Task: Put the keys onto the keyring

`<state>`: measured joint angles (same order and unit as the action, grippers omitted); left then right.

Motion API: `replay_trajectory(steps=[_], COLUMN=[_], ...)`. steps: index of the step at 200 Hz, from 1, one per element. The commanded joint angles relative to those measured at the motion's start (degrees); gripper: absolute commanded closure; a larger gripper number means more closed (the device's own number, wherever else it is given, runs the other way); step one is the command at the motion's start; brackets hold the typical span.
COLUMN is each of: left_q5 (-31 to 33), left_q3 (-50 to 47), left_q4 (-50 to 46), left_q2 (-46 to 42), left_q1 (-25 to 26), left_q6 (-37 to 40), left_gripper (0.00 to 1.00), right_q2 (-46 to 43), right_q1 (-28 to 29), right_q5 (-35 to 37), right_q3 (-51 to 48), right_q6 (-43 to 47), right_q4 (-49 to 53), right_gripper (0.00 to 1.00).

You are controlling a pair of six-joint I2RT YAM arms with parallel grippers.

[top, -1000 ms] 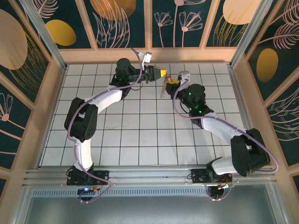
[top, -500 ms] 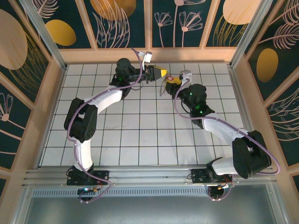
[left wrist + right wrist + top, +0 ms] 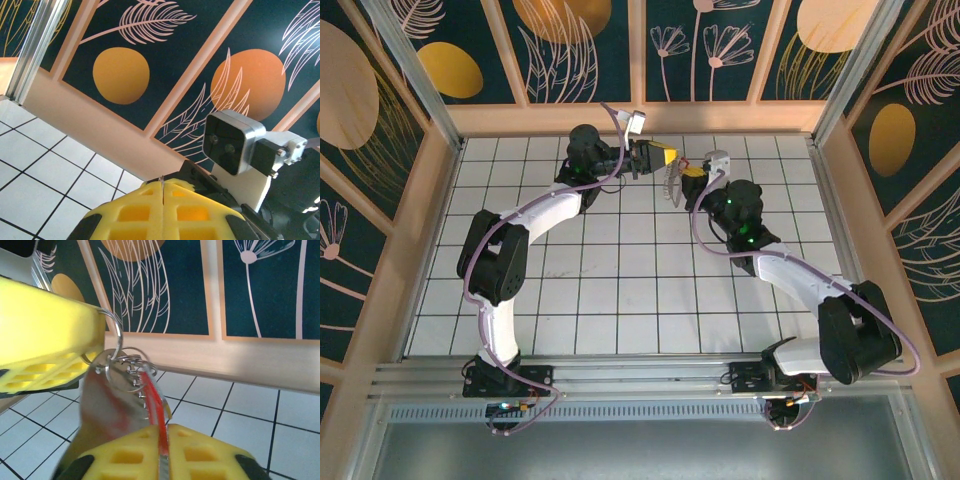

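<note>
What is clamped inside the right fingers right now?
The key, seen edge-on as a thin red strip, sticks up from the shut right fingers toward the keyring held at the left fingers. Its lower end is hidden between them.

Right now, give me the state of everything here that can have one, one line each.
left pincer, shut on the keyring
right pincer, shut on the key
keyring, hanging in the air from the left pincer
key, red, pinched at one end, other end up among the keyring's small loops; threaded or not, cannot tell
</note>
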<state>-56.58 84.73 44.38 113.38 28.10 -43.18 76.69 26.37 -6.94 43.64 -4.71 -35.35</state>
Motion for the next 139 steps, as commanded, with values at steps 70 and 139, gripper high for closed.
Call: replay_trajectory(steps=[70,139], left_q5=[-1.25,-2.42], left_q3=[0.70,-0.18], left_q4=[3.17,3.43], left_q2=[-2.80,-3.66], left_q1=[0.29,0.30], left_q6=[0.09,0.48], left_gripper=[1.00,1.00], right_q2=[-3.33,-6.80], right_q1=[-0.18,-3.17], right_q5=[-2.84,-6.48], right_q3=[-1.87,-4.87], right_q6=[2.06,0.53], right_q4=[0.56,-1.10], right_gripper=[1.00,1.00])
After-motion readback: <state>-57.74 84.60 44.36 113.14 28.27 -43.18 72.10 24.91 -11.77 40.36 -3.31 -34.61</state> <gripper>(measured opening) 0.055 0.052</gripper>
